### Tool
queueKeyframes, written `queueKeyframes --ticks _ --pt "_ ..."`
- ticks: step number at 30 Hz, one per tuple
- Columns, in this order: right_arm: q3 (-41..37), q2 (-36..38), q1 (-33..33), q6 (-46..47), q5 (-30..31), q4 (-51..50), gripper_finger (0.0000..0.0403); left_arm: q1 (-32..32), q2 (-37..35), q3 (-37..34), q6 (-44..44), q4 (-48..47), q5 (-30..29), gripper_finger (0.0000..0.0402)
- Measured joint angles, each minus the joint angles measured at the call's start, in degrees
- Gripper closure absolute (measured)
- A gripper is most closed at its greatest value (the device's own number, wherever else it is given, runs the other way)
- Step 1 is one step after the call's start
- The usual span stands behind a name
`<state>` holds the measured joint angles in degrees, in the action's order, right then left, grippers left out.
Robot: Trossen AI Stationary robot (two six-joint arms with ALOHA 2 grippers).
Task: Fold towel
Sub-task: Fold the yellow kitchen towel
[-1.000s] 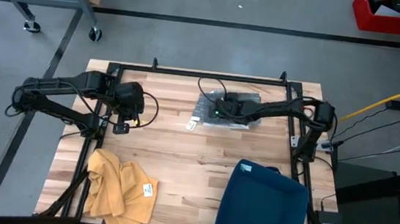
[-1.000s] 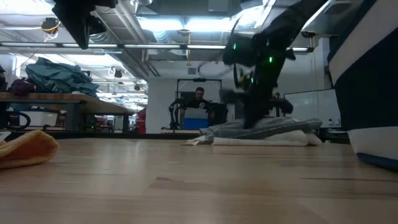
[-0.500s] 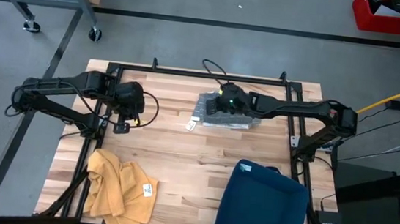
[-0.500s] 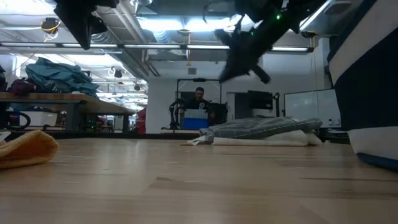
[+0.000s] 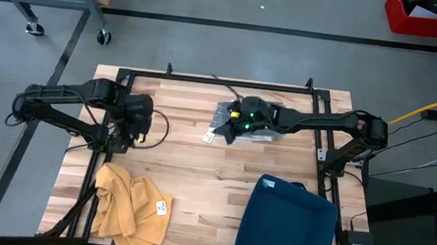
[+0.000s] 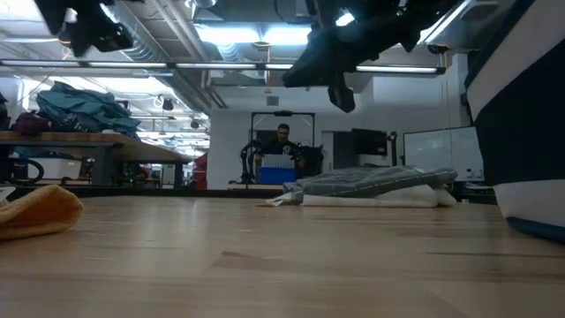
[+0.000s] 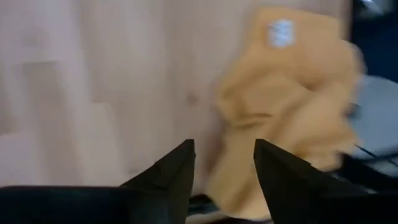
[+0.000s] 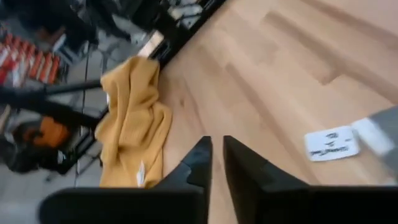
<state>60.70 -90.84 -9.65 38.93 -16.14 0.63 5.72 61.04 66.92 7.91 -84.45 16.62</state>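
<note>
A crumpled yellow towel [image 5: 131,207] lies in a heap at the table's near left corner, also in the low view [image 6: 40,212] and both wrist views [image 7: 286,106] [image 8: 134,124]. A folded grey towel [image 5: 252,126] lies flat at the far middle [image 6: 371,185], its white label [image 8: 329,144] on the wood beside it. My left gripper [image 5: 135,124] hovers at the left, above the wood short of the yellow towel, open [image 7: 224,165] and holding nothing. My right gripper [image 5: 230,132] hangs high above the grey towel's left end [image 6: 340,88], with a narrow gap [image 8: 216,155] between its fingers and nothing in it.
A large dark blue bin [image 5: 289,226] stands at the near right corner and fills the low view's right edge [image 6: 521,115]. Bare wood lies between the two towels. A black frame rail [image 5: 206,79] runs round the table's far side and ends.
My right gripper has risen off the grey towel and swung up and toward the table's left; the towel has stayed folded where it was. My left gripper has shifted toward the near left, closer to the yellow towel.
</note>
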Motion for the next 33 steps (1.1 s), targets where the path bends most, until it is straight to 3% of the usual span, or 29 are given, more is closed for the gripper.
queueKeyframes --ticks 4,9,14,22,27,33 --pt "0.0 -1.7 4.0 -0.4 1.3 -0.1 0.0307 -6.5 0.0 0.0 1.4 -0.7 5.2 0.0236" --pt "0.0 -4.0 9.1 -0.4 6.6 0.2 0.0265 -17.7 0.2 0.0 -0.2 0.5 5.5 0.0244" --pt "0.0 -6.4 14.0 -0.4 7.6 3.1 0.0249 -28.9 1.2 0.0 -8.6 6.4 5.2 0.0246" --pt "0.0 -10.1 23.0 0.1 9.2 15.2 0.0251 -46.6 6.8 0.0 -18.2 15.9 -4.9 0.0246" --pt "0.0 -11.5 27.9 0.5 16.4 20.0 0.0251 -54.7 13.9 0.0 -20.9 20.6 -11.9 0.0247" --pt "0.0 -12.7 32.4 5.3 27.7 21.0 0.0251 -61.6 23.8 0.0 -24.6 26.6 -12.4 0.0247"
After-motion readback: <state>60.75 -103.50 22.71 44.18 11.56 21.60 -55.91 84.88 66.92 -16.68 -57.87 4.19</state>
